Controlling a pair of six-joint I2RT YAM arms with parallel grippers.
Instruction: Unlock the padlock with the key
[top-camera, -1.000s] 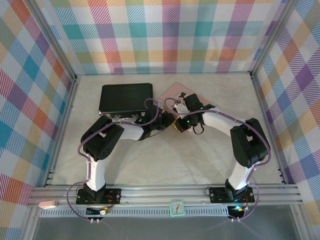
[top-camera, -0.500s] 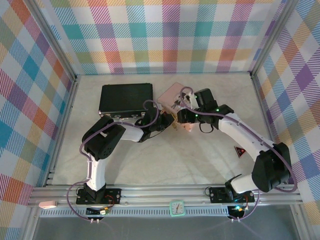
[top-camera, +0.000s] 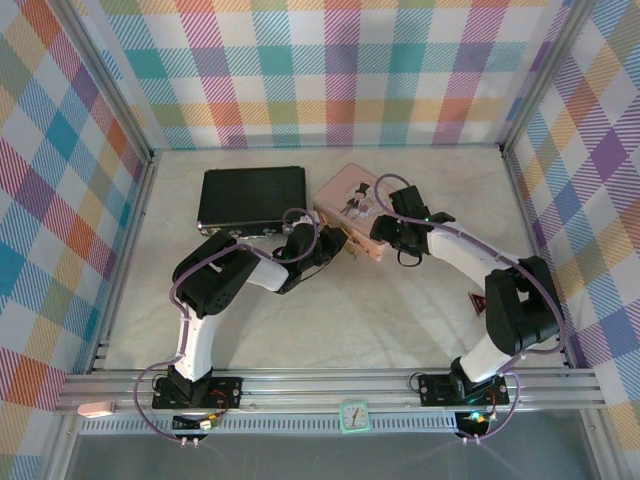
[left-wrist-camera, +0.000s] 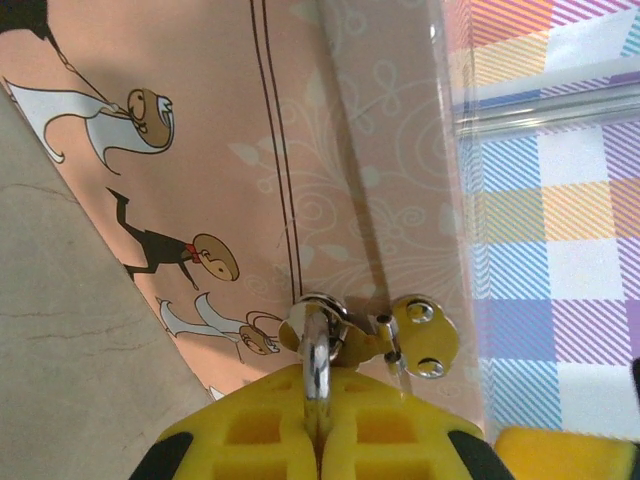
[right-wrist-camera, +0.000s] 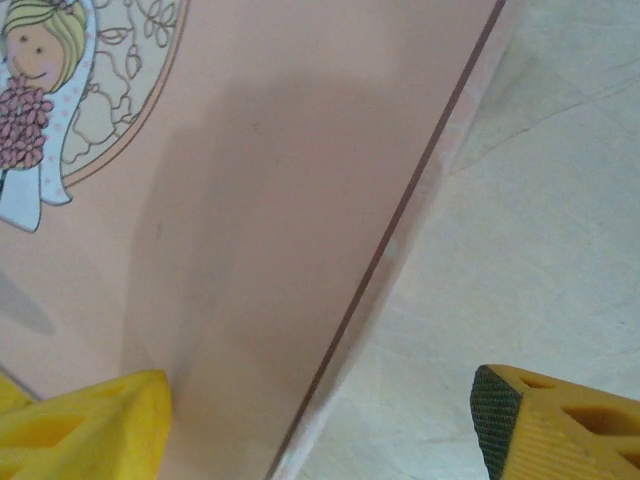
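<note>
Reaching inward, left pincer (left-wrist-camera: 319, 405) clenched on the padlock (left-wrist-camera: 316, 352), right pincer (right-wrist-camera: 322, 412) released over pink tin (right-wrist-camera: 250, 200).

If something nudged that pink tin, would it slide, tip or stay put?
The pink tin lies flat and low, so it would probably slide, not tip. Its smooth lid looks slippery. With the left gripper shut on the padlock through its clasp, it is likely anchored.

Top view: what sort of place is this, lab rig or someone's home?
Most likely a lab test cell, not a home. An aluminium frame boxes in the table, plaid cloth walls close three sides, and two robot arms are bolted at its near edge, by a small clock.
</note>
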